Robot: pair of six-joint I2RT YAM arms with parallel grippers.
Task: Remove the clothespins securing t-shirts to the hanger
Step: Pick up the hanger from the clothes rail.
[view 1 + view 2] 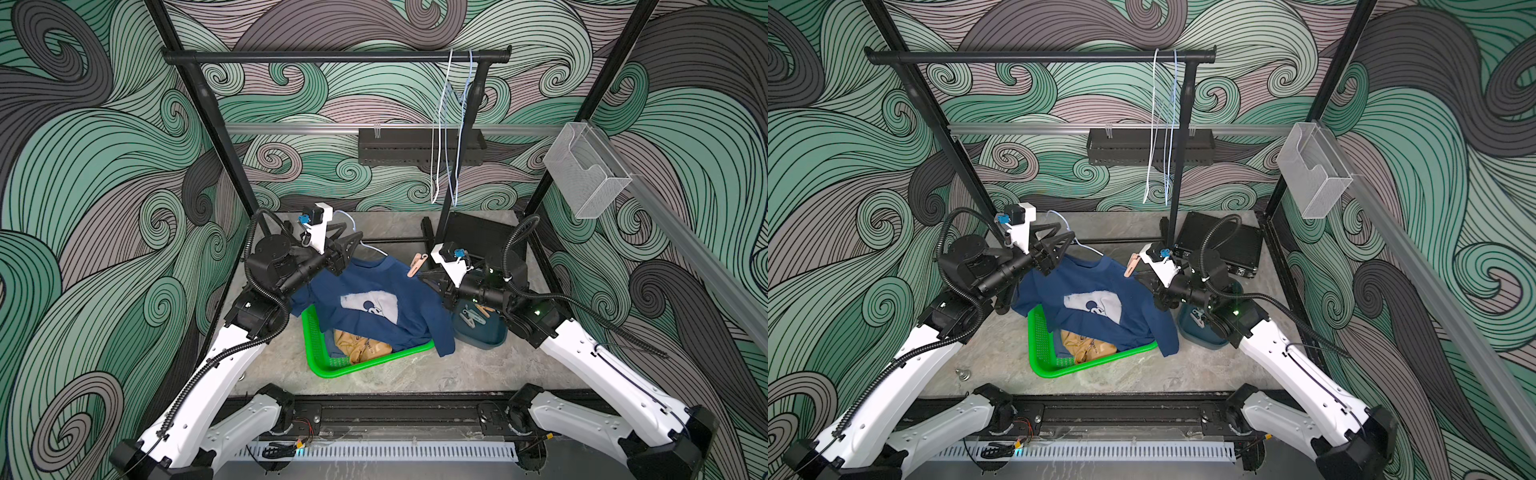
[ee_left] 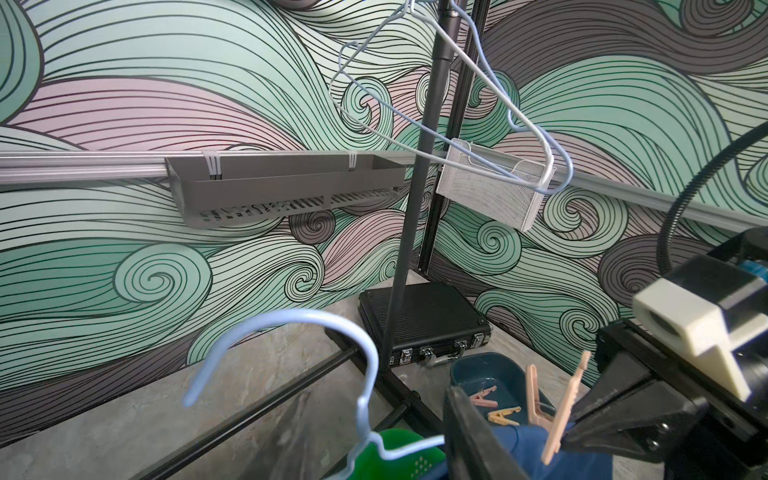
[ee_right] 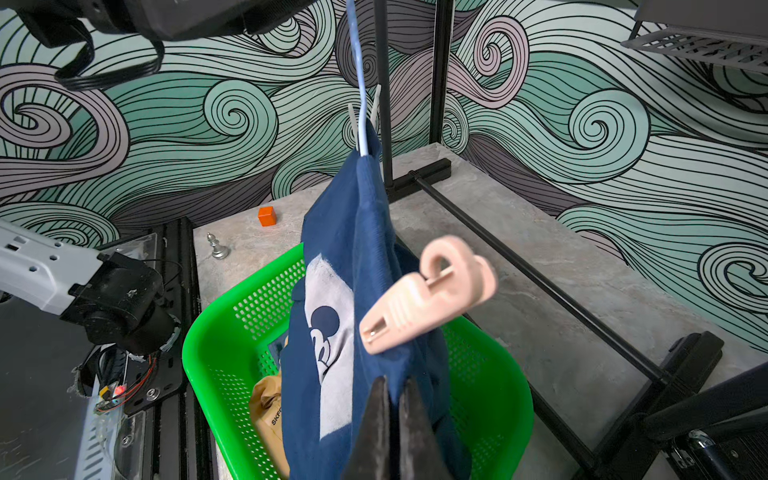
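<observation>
At t-shirt (image 3: 353,232), right claw (image 3: 393,385) inward.

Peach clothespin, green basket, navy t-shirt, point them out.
peach clothespin (image 3: 422,300), right wrist view, ribbed body.
green basket (image 1: 313,345), in a top view, side mesh wall.
navy t-shirt (image 1: 415,307), in a top view, plain cloth beside print.

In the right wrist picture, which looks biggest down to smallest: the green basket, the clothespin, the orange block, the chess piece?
1. green basket
2. clothespin, though it sits nearest the camera, which makes it look big
3. orange block and chess piece look about alike
</observation>
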